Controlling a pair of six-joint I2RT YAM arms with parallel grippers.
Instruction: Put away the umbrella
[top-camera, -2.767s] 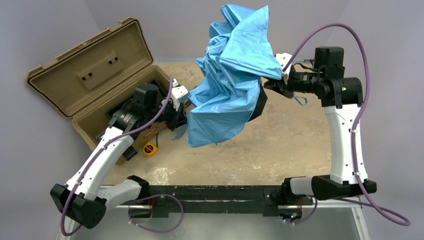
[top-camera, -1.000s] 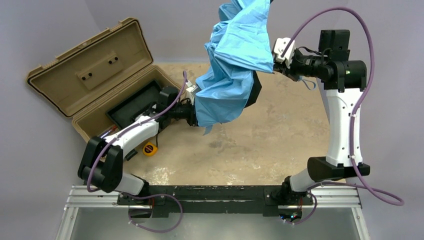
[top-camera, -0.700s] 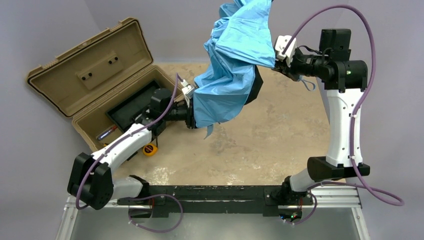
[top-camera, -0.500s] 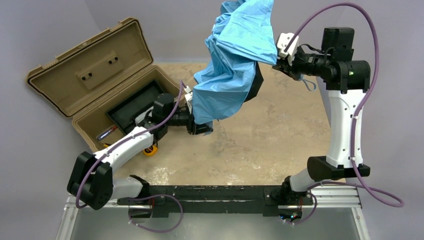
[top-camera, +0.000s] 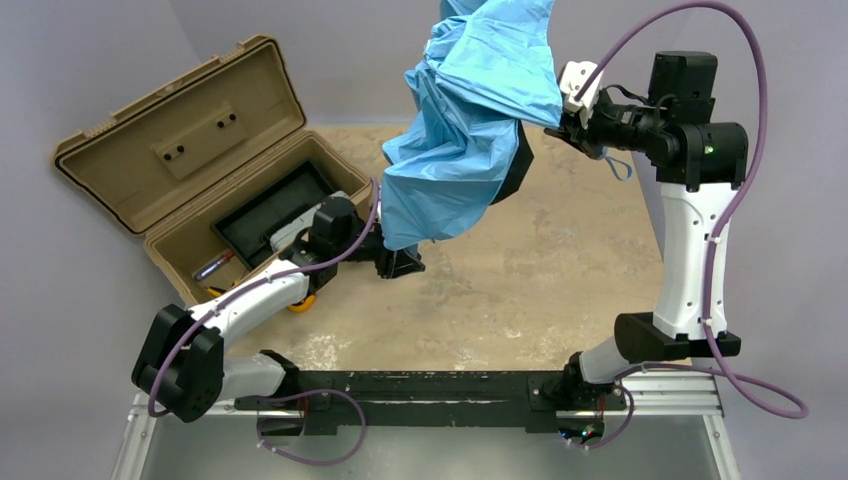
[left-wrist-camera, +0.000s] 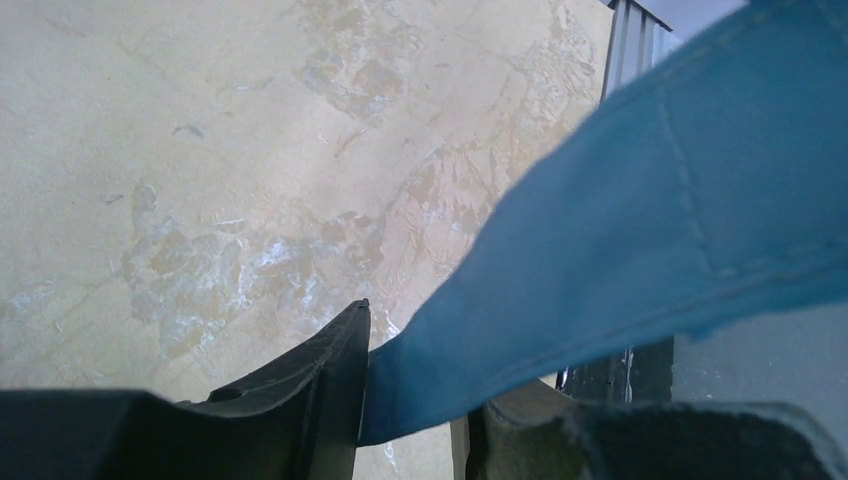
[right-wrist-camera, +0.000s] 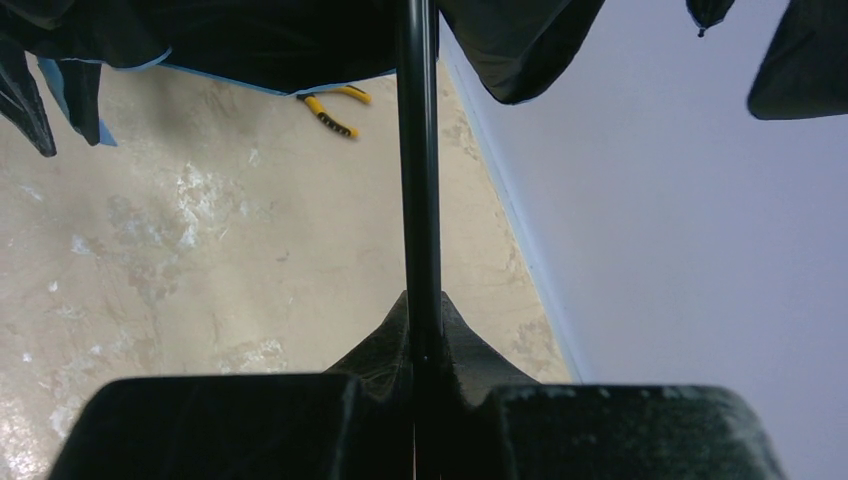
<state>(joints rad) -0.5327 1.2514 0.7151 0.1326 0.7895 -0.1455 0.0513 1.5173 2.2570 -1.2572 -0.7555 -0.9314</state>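
The umbrella hangs in the air as a crumpled sky-blue canopy above the back of the table. My right gripper holds it from the right, shut on its thin black shaft, which runs straight up between the fingers. My left gripper sits low, just under the canopy's bottom edge. Its jaws stand apart, and a blue fabric strap of the umbrella passes loosely through the gap of the left gripper, resting against the left finger. The handle is hidden.
An open tan toolbox stands at the back left, with a black tray and small items inside. Yellow-handled pliers lie on the table beneath the canopy. A yellow tape measure peeks out by the left forearm. The wall is close on the right.
My left gripper has opened and dropped down and towards the near side, from the canopy's side to below its bottom edge. The right arm has lifted the umbrella slightly.
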